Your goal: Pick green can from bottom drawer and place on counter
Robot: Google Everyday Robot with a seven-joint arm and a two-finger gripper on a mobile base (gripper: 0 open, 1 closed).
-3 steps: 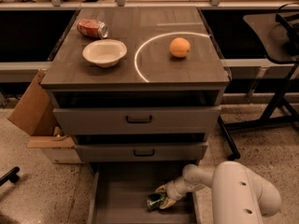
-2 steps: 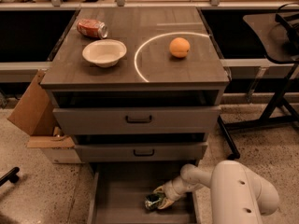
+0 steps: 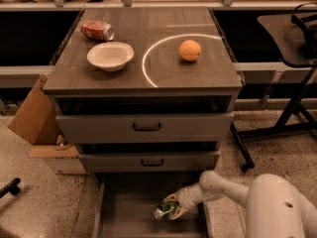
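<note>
little has shifted since a second ago: the gripper (image 3: 170, 208) and the green can (image 3: 164, 211) sit a touch higher in the bottom drawer (image 3: 124, 217), and the rest is as it was.

the green can is small, dark and shiny, lying on its side with a pale, silvery end turned toward the left. a few bright glints show on its metal, and its body looks creased. it is inside the open bottom drawer, toward the right half of the floor, low at the gripper's tip; whether it rests on the floor or is just off it i cannot tell.

the white arm (image 3: 223, 186) comes in from the lower right, its bulky body filling that corner, and slopes down and left into the drawer. the yellowish fingers (image 3: 172, 198) stand on either side of the can, closed against it.

up on the counter (image 3: 163, 76) lie a white bowl (image 3: 110, 56), an orange (image 3: 190, 50) inside the thin white curved line (image 3: 144, 63), and a red-orange can (image 3: 97, 30) on its side at the back left.
</note>
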